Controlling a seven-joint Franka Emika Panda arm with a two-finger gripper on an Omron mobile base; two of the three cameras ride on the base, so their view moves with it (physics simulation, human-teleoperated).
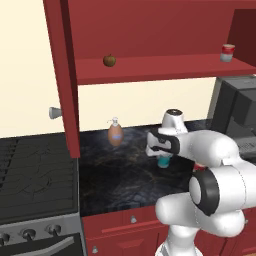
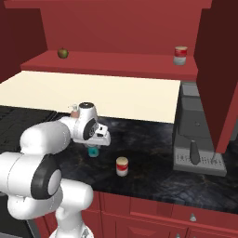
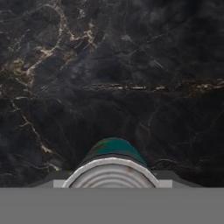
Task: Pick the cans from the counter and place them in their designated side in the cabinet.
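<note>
Left base view puts the task roughly a third of the way along, by my judgement. One red-banded can (image 1: 227, 52) already stands on the cabinet shelf (image 1: 150, 67) at the upper right of the frame, while a small brown apple (image 1: 109, 60) sits well apart from it toward the shelf's left end. Lower down, left of centre, a brown pump soap bottle (image 1: 115, 133) stands on the black bench (image 1: 115, 175). At centre the gripper (image 1: 163, 156) is down over the teal can (image 1: 163, 161), which rests on the bench. The jaws are closed on that can, gripping its sides.

Right base view shows the same shelf with the apple (image 2: 62, 53) at upper left and the stored can (image 2: 180, 55) at upper right. Below, left of centre, the teal can (image 2: 94, 150) pokes out beneath the hand. Just right of it, near but apart, a second cream, red and white can (image 2: 122, 166) waits untouched on the bench.

Hand view looks down on the teal can (image 3: 113, 164) at the bottom centre, its silver lid facing the camera.

Left to do, as I read it: lift the teal can to its side of the cabinet, then fetch the remaining can.
</note>
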